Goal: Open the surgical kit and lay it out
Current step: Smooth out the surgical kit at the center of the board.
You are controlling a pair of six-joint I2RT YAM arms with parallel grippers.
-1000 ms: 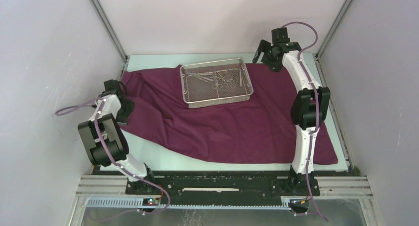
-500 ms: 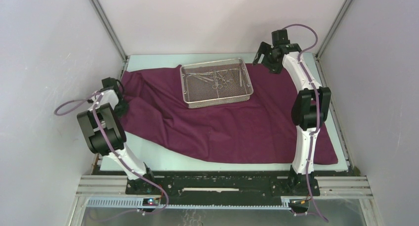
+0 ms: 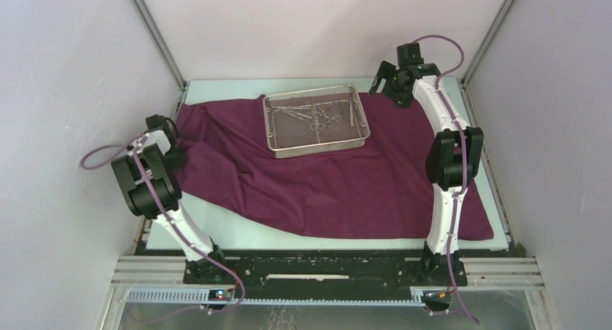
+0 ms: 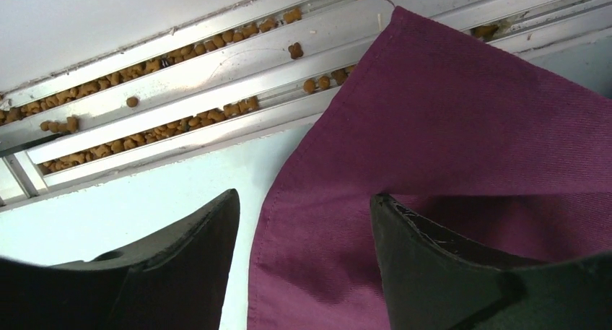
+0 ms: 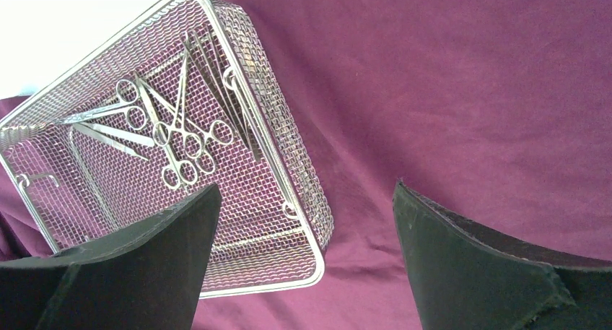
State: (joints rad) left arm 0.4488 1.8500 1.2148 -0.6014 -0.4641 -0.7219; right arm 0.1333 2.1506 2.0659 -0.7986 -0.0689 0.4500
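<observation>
- At the left gripper (image 4: 304,200): stands released, black fingers (image 4: 180,272) spread wide; clasps nothing; hangs over the side edge of the maroon cloth wrap (image 4: 469,164), with that hemmed edge running below the gap between the two tips; cannot tell whether the finger over the cloth touches it.
- Just past those fingers: shows a pointed corner of the wrap reaching up onto an aluminium rail (image 4: 180,117); shows brown pellet-like bits (image 4: 86,88) lodged along the rail's grooves; shows pale table (image 4: 144,193) beside the hem, under the other finger.
- At the right gripper (image 5: 307,188): stands released as well, tips wide apart; grasps nothing; hangs above smooth wrap, near a corner of the wire-mesh tray (image 5: 296,164).
- Inside that tray: holds ring-handled scissors and forceps (image 5: 180,139) in an overlapping cluster toward one side; holds a few thin straight steel pieces beside them, too fine to name; leaves the rest as bare mesh.
- From the top view: lies spread across most of the table, rumpled into folds toward the left; carries the tray flat on its far middle part; puts the left gripper at the wrap's left edge and the right gripper at the far right, beyond the tray's right end; keeps the two well apart.
</observation>
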